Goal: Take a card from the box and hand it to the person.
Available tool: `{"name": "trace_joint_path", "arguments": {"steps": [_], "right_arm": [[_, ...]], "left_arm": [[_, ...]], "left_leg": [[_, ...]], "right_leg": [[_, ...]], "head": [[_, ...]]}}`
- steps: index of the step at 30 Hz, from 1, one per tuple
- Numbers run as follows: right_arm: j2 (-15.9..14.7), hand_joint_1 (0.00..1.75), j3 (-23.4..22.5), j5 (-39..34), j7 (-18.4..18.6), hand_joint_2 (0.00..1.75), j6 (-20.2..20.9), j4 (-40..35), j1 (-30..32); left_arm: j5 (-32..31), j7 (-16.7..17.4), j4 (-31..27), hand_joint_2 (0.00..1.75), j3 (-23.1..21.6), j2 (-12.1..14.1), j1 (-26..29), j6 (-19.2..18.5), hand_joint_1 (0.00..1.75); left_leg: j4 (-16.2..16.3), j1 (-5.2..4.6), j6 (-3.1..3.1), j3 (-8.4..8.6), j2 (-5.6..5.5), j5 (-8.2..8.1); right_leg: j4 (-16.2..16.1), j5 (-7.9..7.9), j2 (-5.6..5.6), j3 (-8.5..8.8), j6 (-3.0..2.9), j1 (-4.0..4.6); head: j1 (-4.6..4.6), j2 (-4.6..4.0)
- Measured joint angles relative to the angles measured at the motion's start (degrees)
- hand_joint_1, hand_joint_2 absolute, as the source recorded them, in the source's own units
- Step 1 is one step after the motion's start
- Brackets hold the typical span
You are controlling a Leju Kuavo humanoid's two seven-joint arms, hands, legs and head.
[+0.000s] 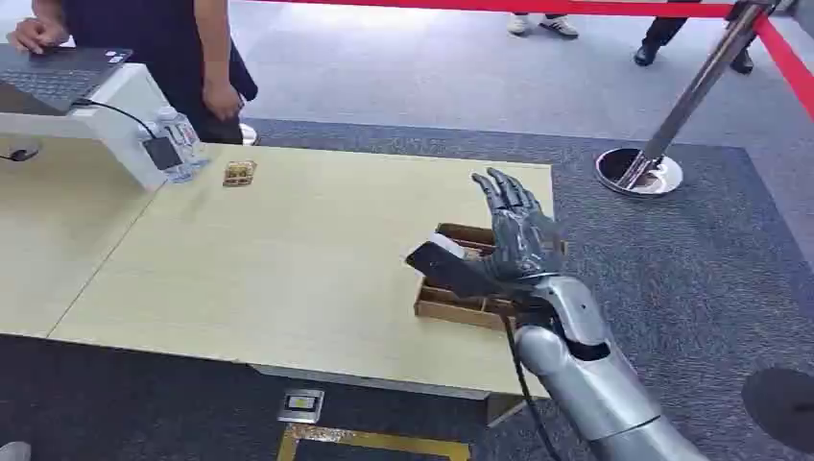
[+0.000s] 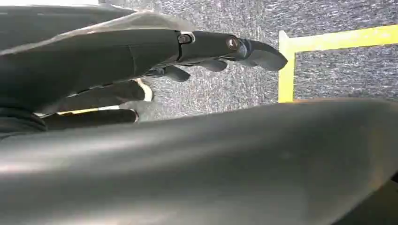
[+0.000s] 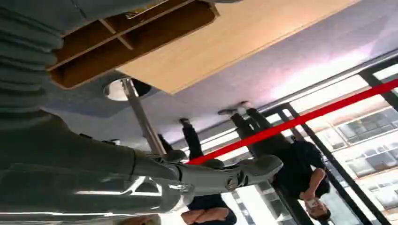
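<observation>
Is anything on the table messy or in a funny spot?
Nothing is spilled or broken. The wooden compartment box sits close to the pale wooden table's near edge, slightly askew to it. A small gold-brown packet lies alone near the clear water bottle.

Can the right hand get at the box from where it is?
Probably yes: the right hand is open with fingers spread, directly above the wooden box at the table's near right corner, with nothing between them.

Brown wooden box (image 1: 459,305), pale wood-grain table (image 1: 288,259), red barrier tape (image 1: 787,58)
</observation>
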Motion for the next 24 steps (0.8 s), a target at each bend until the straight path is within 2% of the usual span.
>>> {"name": "trace_joint_path", "arguments": {"steps": [3, 9, 14, 18, 20, 21, 24], "right_arm": [[0.31, 0.00, 1.32, 4.92, 3.69, 1.75, -1.23, 0.42, 0.09], [1.55, 0.00, 3.17, 11.61, 9.34, 1.75, -0.66, 1.66, 0.12], [3.28, 0.00, 3.72, 13.70, 10.94, 1.75, -0.36, 4.18, -0.73], [4.59, 0.00, 3.78, 14.03, 10.85, 1.75, -1.21, 6.67, -1.64], [5.07, 0.05, 3.78, 13.98, 10.64, 1.75, -1.34, 7.50, -1.90], [5.27, 1.75, 3.76, 13.65, 10.33, 1.75, -1.56, 7.98, -2.09], [5.88, 1.75, 3.70, 12.65, 9.15, 1.75, -2.67, 9.99, -2.86]], "left_arm": [[-0.15, 0.39, 0.00, 0.00, 0.00, 0.00, 0.00, 0.00, 0.00], [-0.44, 0.59, 0.00, 0.00, 0.00, 0.00, -0.03, 0.02, 0.00], [-0.59, 0.59, 0.00, 0.00, -0.02, 0.00, -0.03, 0.02, 0.00], [-0.94, 0.61, 0.00, 0.00, -0.11, 0.00, -0.03, 0.02, 0.00], [-0.96, 0.76, 0.00, 0.00, -0.11, 0.00, -0.03, 0.02, 0.00], [-0.96, 0.79, 0.00, 0.00, -0.11, 0.00, -0.03, 0.02, 0.00], [-0.96, 0.90, 0.00, 0.00, -0.11, 0.00, -0.04, 0.20, 0.00]], "left_leg": [[0.00, 0.00, 0.00, 0.01, 0.00, 0.00], [0.00, 0.00, 0.00, 0.00, 0.00, 0.00], [0.00, 0.00, -0.01, 0.00, 0.00, 0.01], [0.00, 0.00, -0.01, 0.00, 0.00, 0.01], [0.00, 0.00, -0.02, 0.00, 0.00, 0.01], [0.00, 0.00, -0.02, 0.00, 0.00, 0.01], [0.00, 0.00, -0.02, 0.01, 0.00, 0.01]], "right_leg": [[0.00, 0.00, 0.00, 0.00, 0.00, 0.00], [0.00, 0.00, 0.00, 0.00, 0.00, 0.00], [0.01, 0.00, 0.00, 0.00, 0.00, 0.00], [0.01, 0.00, 0.00, 0.00, 0.00, 0.00], [0.01, 0.00, 0.00, 0.00, 0.00, 0.00], [0.01, 0.00, 0.00, 0.00, 0.00, 0.00], [0.01, 0.00, 0.00, 0.00, 0.00, 0.00]], "head": [[0.02, 0.00], [0.00, 0.00], [0.00, 0.00], [0.00, 0.00], [0.00, 0.00], [0.00, 0.00], [0.00, 0.00]]}}
